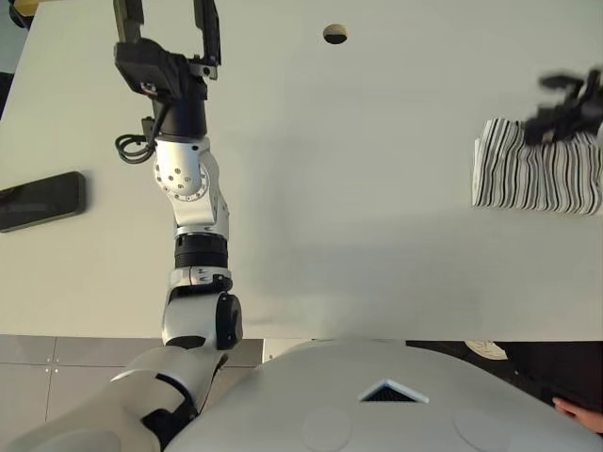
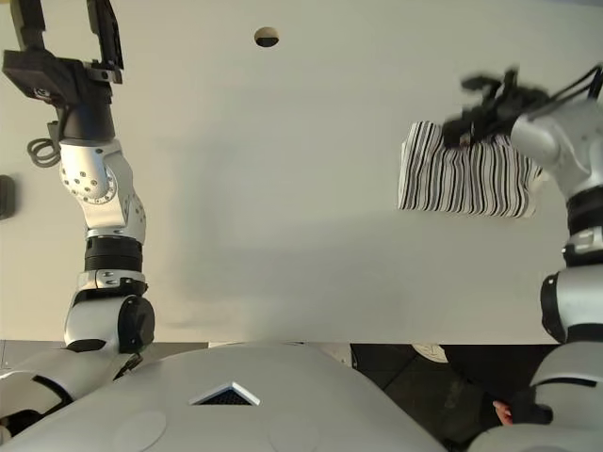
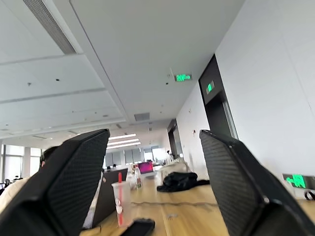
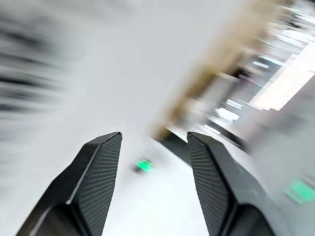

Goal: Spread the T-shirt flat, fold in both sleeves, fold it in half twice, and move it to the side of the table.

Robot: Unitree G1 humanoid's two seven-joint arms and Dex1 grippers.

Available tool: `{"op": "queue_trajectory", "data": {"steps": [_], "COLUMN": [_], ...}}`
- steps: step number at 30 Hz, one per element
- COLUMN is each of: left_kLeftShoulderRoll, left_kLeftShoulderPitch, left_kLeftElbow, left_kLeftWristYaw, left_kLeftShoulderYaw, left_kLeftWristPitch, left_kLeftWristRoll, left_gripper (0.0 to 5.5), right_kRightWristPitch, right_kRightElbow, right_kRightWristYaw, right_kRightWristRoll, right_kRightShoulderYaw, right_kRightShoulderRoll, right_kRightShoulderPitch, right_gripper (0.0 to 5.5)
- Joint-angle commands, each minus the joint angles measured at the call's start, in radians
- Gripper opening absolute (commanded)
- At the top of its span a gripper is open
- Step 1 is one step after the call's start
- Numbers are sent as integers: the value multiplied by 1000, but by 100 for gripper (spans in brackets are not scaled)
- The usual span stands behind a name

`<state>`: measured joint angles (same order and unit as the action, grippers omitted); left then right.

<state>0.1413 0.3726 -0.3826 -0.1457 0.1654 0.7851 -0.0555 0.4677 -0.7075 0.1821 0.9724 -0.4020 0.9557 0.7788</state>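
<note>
T-shirt point(image 2: 464, 181) folded down to a compact striped rectangle, dark and light stripes, lying flat on the bench point(image 1: 358, 188) far over on my right side and well away from the middle. Its edges look fairly square, with layers visible along the left edge. Right fingers point(image 2: 485, 102) are at the far edge of the shirt, over its far corner area. They are blurred in both head views, so I cannot tell whether they touch the cloth or sit just above it. From the right wrist camera, those fingers are spread with a clear gap and nothing between them; the background there is smeared. My right forearm comes in from the right edge, crossing beside the shirt's right end. Left fingers point(image 1: 207, 28) are way over on the left side near the far edge of the bench, well apart from the shirt. They are spread wide, hold nothing, and point away from me. The left wrist camera shows the same wide gap, with ceiling and a long room behind. A black cable point(image 1: 132, 146) loops at the left wrist. A dark phone point(image 1: 40, 200) lies flat on the bench at my far left, beside the left arm. A small round hole point(image 1: 334, 34) sits in the bench top near the far edge, between the two arms.
</note>
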Motion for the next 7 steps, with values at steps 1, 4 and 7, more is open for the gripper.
{"op": "queue_trajectory", "data": {"steps": [1, 4, 7], "left_kLeftShoulderRoll": [-29, -60, -91], "left_kLeftShoulderPitch": [87, 125, 142], "left_kLeftElbow": [81, 110, 119], "left_kLeftWristYaw": [109, 158, 175], "left_kLeftShoulderYaw": [19, -21, -38], "left_kLeftWristPitch": [-161, -212, -267], "left_kLeftWristRoll": [6, 68, 56], "left_gripper": [340, 340, 340], "right_kRightWristPitch": [-121, -127, -49], "right_kRightElbow": [210, 241, 234], "right_kRightWristYaw": [-70, -121, -173], "right_kRightWristRoll": [-166, -386, -646], "right_kRightShoulderYaw": [150, 196, 264], "right_kRightShoulderRoll": [-101, -348, -588], "right_kRightShoulderPitch": [-20, -84, -112], "right_gripper": [245, 245, 245]}}
